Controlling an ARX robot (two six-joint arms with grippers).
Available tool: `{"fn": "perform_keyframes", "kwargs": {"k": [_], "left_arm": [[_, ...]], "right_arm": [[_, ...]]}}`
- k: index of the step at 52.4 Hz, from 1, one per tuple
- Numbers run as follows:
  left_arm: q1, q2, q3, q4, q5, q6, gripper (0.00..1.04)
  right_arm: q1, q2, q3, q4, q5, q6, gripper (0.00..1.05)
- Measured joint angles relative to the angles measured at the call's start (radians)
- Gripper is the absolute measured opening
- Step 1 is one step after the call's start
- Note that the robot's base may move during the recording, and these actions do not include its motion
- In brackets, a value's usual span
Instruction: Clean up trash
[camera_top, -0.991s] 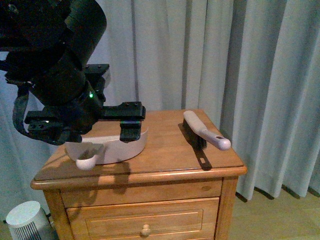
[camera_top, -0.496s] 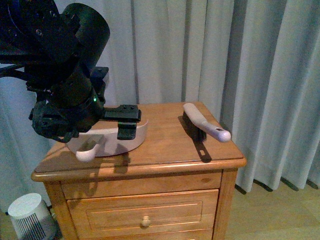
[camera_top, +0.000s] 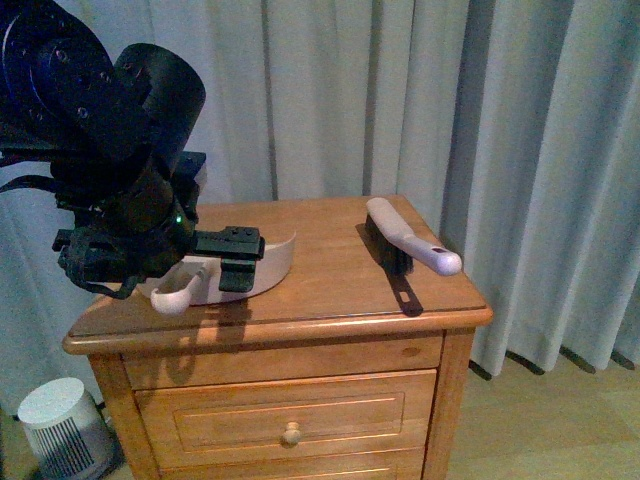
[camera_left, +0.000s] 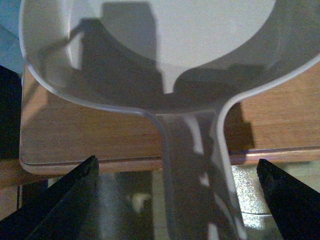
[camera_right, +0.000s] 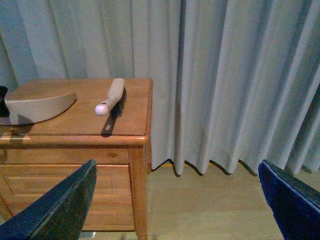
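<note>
Beige dustpan (camera_top: 275, 258) handle straddled by the left claw (camera_left: 176, 161), fingers spread wide and not yet closed.
The handle should be centred before closing; the right claw (camera_right: 177, 170) is held wide, empty, off the wooden tabletop (camera_top: 330, 285), where a brush (camera_top: 405, 245) lies before grey curtains (camera_top: 420, 100). No paper wad can be seen.

A wooden nightstand (camera_right: 75, 131) stands in front of long grey curtains (camera_right: 225, 75). On its top lies a beige dustpan (camera_right: 37, 105), and near it a brush (camera_right: 111, 96) with a white handle. The two do not touch. Something dark (camera_right: 2, 95) sits at the dustpan's far side, but it is too cut off to tell what it is. The floor (camera_right: 200, 200) beside the nightstand is light wood. The right gripper (camera_right: 177, 167) shows two dark fingers (camera_right: 65, 210) spread wide apart, holding nothing.
</note>
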Motion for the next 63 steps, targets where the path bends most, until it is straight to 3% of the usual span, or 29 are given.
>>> {"fn": "perform_keyframes", "kwargs": {"k": [34,51,63], "left_arm": [[0.034,0.031,-0.029,0.026,-0.005,0.031,0.97],[0.038,0.031,-0.046,0.026,-0.016,0.035,0.27],[0.040,0.009,-0.065,0.048,-0.003,0.058,0.25]], "right_arm": [[0.000,0.000,0.000,0.000,0.000,0.000,0.97],[0.000,0.000,0.000,0.000,0.000,0.000,0.97],[0.000,0.000,0.000,0.000,0.000,0.000,0.97]]}}
